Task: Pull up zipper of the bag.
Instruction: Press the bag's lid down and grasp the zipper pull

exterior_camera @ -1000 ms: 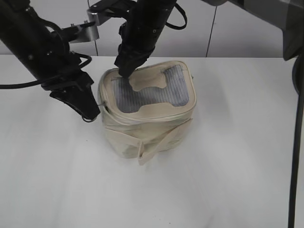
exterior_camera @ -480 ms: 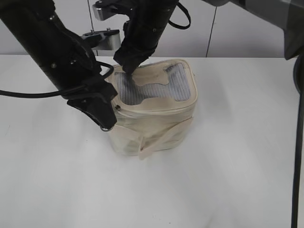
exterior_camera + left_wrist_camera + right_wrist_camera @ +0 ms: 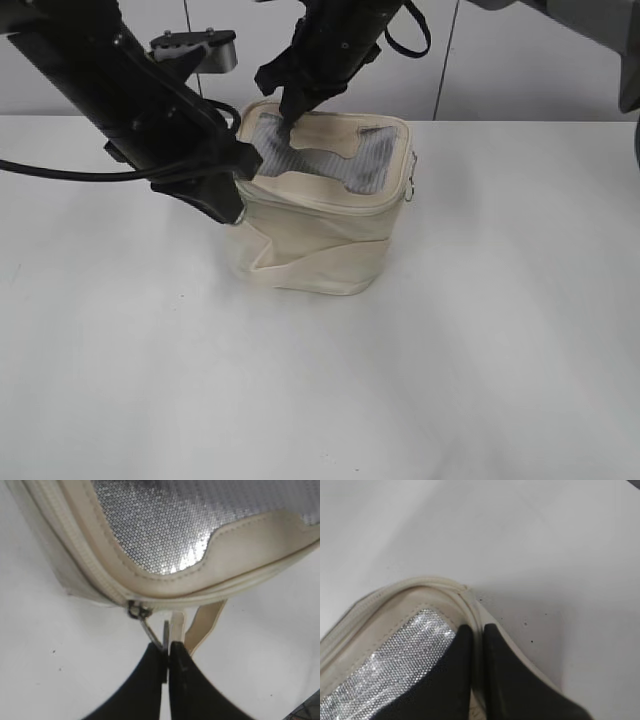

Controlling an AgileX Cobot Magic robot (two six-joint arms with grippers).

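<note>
hidden: bag's near-left corner lost behind the left gripper in exterior view; slider body half buried in the seam in left wrist view; second slider's ring only a small glint at the bag's right rim point(image 3: 409, 188)
cut off: both arms run out of frame at top; wrist views show only fingertips
hard to tell: how far the zipper point(image 3: 85, 567) is closed along the far side
bag point(image 3: 318, 238): upright on white table point(image 3: 480, 340), centre-back, grey mesh top facing up, wide cream strap point(image 3: 315, 267) wrapped across the front
left arm: slants down from upper left to the bag's left corner
left gripper state: pinched closed on the silver ring pull point(image 3: 149, 628), slider point(image 3: 136, 611) sits at the rim corner
right arm: drops from top centre onto the lid's back-left edge
right gripper point(image 3: 476, 636) state: fingers point(image 3: 507, 680) nipped on the lid rim piping point(image 3: 470, 602), cream fabric between the tips
</note>
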